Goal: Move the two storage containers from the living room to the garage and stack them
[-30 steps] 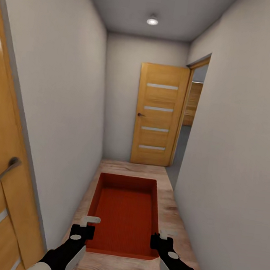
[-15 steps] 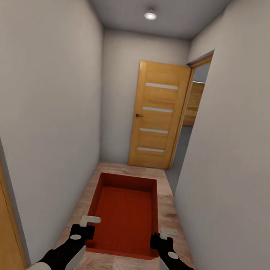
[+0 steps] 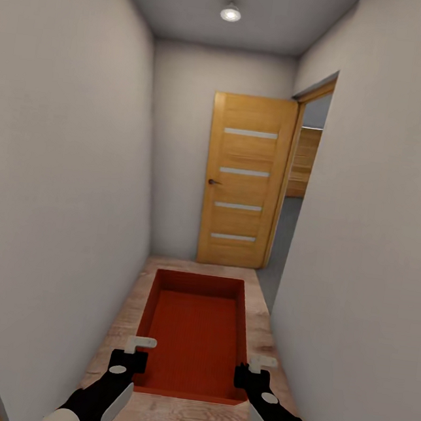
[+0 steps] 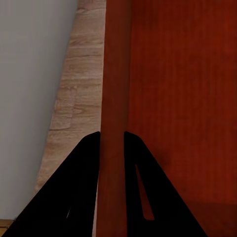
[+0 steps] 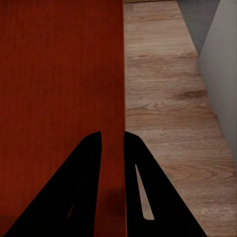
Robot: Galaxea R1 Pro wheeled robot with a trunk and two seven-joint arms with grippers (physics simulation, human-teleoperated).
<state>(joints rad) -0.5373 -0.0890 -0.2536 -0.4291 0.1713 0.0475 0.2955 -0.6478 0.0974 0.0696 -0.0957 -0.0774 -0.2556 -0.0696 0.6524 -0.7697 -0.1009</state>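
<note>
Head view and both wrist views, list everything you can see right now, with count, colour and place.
storage container: one, red-orange, open-topped, held between both grippers over the wood floor
door: one, light wood with pale strips, hallway's far end, right
doorway: one, open, in the right wall
ceiling light: one, white, overhead
wood floor: light planks, underfoot
walls: white-grey, both sides
left gripper: black, shut on the container's left wall
right gripper: black, shut on the right wall
</note>
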